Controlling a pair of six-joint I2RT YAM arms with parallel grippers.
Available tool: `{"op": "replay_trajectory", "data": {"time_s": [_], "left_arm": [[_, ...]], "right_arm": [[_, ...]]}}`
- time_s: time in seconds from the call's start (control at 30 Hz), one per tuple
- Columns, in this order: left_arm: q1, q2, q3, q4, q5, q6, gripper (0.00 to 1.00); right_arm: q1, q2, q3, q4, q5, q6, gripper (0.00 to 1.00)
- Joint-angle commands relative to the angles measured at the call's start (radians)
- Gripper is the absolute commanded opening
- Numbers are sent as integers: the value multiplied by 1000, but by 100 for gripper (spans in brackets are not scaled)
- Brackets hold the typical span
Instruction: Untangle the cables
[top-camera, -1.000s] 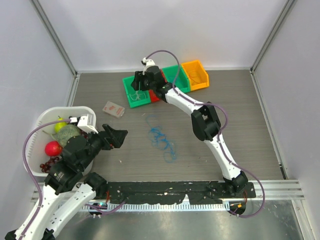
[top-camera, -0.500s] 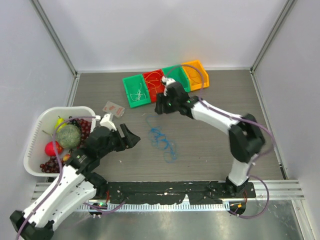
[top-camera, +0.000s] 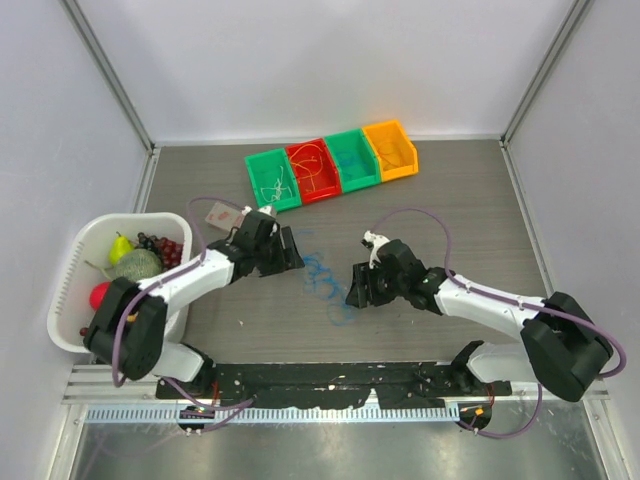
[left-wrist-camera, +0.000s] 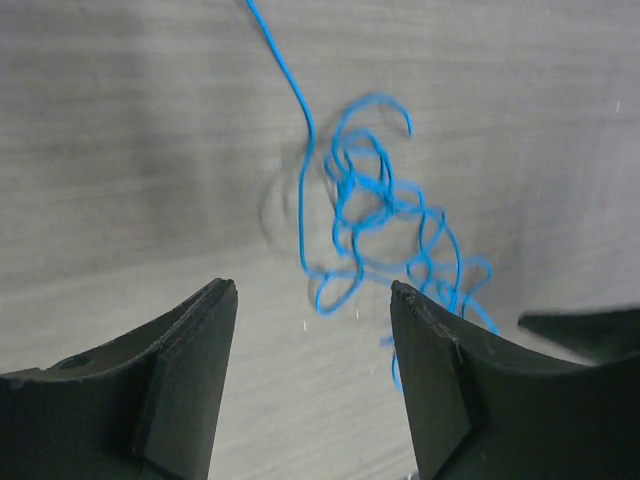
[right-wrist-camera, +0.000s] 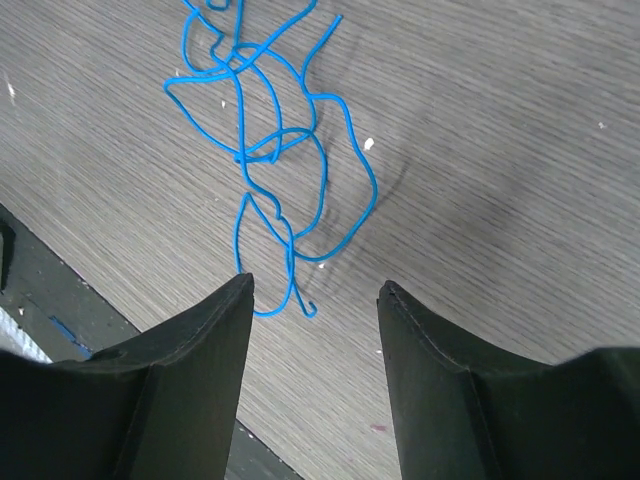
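Both the left gripper (left-wrist-camera: 312, 290) and the right gripper (right-wrist-camera: 315, 283) had come in beside the blue cable (left-wrist-camera: 375, 205), jaws apart, ready to grab.

I find the blue cable (top-camera: 322, 274) (left-wrist-camera: 372, 200) (right-wrist-camera: 262, 152) flat on the bench (top-camera: 480, 220), a thin string in a loose tangle of small overlapping loops, with one free end trailing away. A whitish cable (top-camera: 270, 186) coils in the leftmost green bin (top-camera: 255, 185). An orange-yellow cable (top-camera: 314, 170) loops in the red bin (top-camera: 303, 147).
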Motion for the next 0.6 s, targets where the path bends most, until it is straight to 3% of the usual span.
{"op": "replay_trajectory", "data": {"time_s": [0.0,0.1,0.27,0.4,0.57], "left_arm": [[39,123,106,135,-64,-6,68],[37,233,196,118,-167,60,66],[36,440,400,-1,-183,161,60],[4,554,517,-131,-328,160,47],[-55,590,560,-219,-467,83,49]], "right_arm": [[-1,-56,-23,149,-14,54,57],[-3,-46,-35,183,-23,51,57],[0,-2,-19,197,-39,25,56],[0,16,-9,197,-26,16,56],[0,43,1,208,-19,11,56]]}}
